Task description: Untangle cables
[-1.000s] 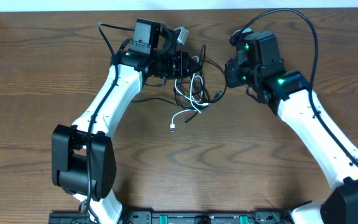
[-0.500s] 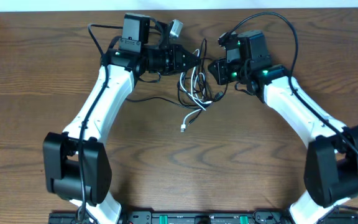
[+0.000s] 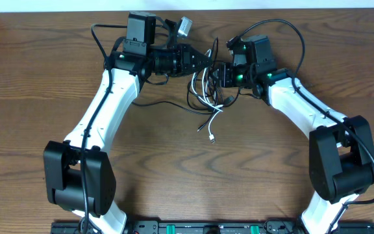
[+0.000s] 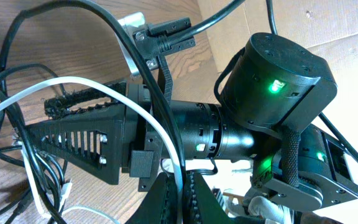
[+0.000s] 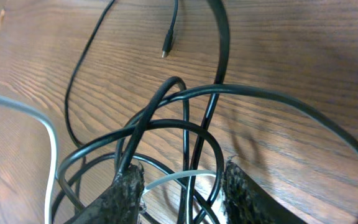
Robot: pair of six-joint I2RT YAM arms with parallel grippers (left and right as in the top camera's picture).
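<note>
Cables (image 3: 205, 94) look mid-untangle: left claw (image 3: 208, 58) clamped on white cord (image 4: 73, 79), right claw (image 5: 182, 180) half-open over them, should grab and pull next.

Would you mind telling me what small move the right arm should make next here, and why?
Probably shut the right tool on the black cable loops lying between its open fingers. The left tool is shut on the white cable, and the cords cross in a tangle between the tools, so gripping black would let the two be pulled apart.
</note>
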